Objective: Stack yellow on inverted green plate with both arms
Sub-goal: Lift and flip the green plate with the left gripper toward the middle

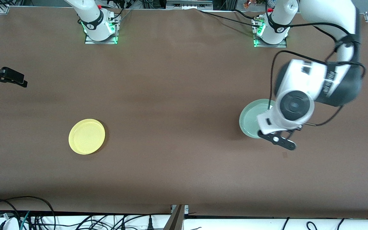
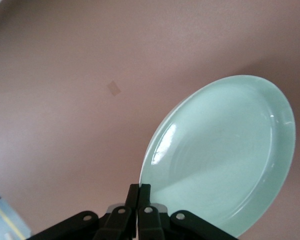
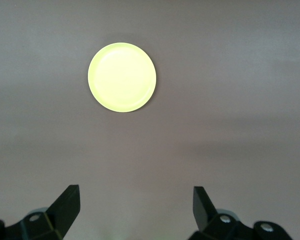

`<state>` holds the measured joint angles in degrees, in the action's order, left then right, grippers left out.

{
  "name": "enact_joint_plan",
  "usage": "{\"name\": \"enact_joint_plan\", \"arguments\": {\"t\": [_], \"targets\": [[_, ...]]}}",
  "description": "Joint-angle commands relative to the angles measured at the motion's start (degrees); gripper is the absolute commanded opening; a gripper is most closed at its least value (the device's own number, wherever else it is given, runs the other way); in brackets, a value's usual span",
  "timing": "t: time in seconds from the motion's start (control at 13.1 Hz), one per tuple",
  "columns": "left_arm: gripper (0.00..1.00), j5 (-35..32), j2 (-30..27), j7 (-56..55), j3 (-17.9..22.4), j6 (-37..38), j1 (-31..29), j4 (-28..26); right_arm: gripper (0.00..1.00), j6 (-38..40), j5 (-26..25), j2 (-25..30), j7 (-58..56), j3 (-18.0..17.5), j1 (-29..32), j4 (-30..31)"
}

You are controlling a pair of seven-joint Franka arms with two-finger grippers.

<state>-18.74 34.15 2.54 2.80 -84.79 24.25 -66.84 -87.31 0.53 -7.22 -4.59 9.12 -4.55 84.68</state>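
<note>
Left gripper (image 2: 139, 200) pinches the green plate's (image 2: 225, 155) rim; right gripper (image 3: 136, 202) waits, jaws wide and empty.

The yellow plate (image 1: 87, 136) lies flat on the tabletop (image 1: 177, 95), nearest the front edge, toward the right arm's end. The green plate, hollow side up and tilted, is clamped at the left arm's end. The right gripper hangs at the tabletop's edge at the right arm's end.
</note>
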Motion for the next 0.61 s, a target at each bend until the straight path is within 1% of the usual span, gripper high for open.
{"name": "enact_joint_plan", "arguments": {"t": [0.0,0.23,0.38,0.46,0.54], "targets": [[0.00,-12.41,2.76,-6.30,1.41,3.66,8.68,4.69,1.00,-0.58,-0.36,-0.08,-0.16,-0.25,0.42,0.05],[0.00,-22.36,6.01,-15.87,2.55,3.75,18.00,4.70,1.00,-0.67,-0.18,-0.17,0.55,-0.25,0.59,0.05],[0.00,-26.59,7.24,-20.80,3.43,3.66,23.37,4.70,1.00,-1.72,-0.09,-0.51,0.64,-0.33,0.50,0.13],[0.00,-29.39,8.99,-21.86,4.31,3.75,26.87,4.70,1.00,-2.07,0.00,-1.13,0.64,-0.34,0.50,0.13],[0.00,-32.99,10.75,-21.96,6.49,3.92,30.91,4.70,1.00,-2.17,0.08,-1.13,0.55,-0.25,0.68,0.13]]}}
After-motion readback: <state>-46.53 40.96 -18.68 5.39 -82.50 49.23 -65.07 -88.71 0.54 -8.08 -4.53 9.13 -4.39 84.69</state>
